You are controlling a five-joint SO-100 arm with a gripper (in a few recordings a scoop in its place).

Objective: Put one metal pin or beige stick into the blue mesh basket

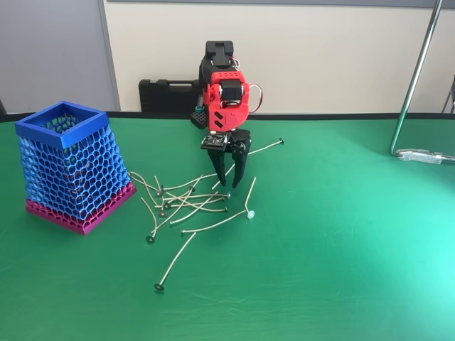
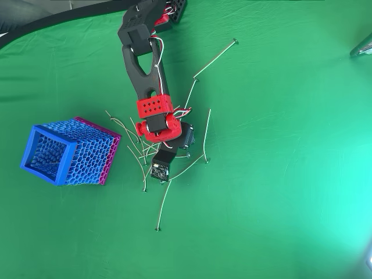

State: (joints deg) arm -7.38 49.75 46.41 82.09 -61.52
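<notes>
- Green cloth covers the counter [image 1: 341, 270], with a pale wall behind it and a black case against that wall.
- At the left of the fixed view stands 1 blue mesh basket [image 1: 71, 167], upright on its pink base. Looking down through its rim in the overhead view [image 2: 49, 154], no pin can be made out inside, though the mesh makes that hard to judge.
- Just right of the basket lies the heap of pins [image 1: 188, 202], all flat on the cloth. About 12 to 14 can be counted; the crossed ones in the middle cannot be separated exactly.
- 1 pin lies apart at the front [image 1: 175, 266], and 1 long one [image 2: 215, 58] lies apart behind the arm.
- 1 red and black arm reaches down over the right side of the heap. Its fingers [image 1: 234, 170] are spread moderately, tips pointing down just above or at the cloth, with nothing between them that I can see.
- A pin [image 1: 247, 199] lies just right of the tips.
- At the far right, 1 metal stand leg [image 1: 416, 78] rises from the counter.
- My reading: nothing is delivered yet. The pick is still to come, then the carry left and the drop into the basket.
</notes>
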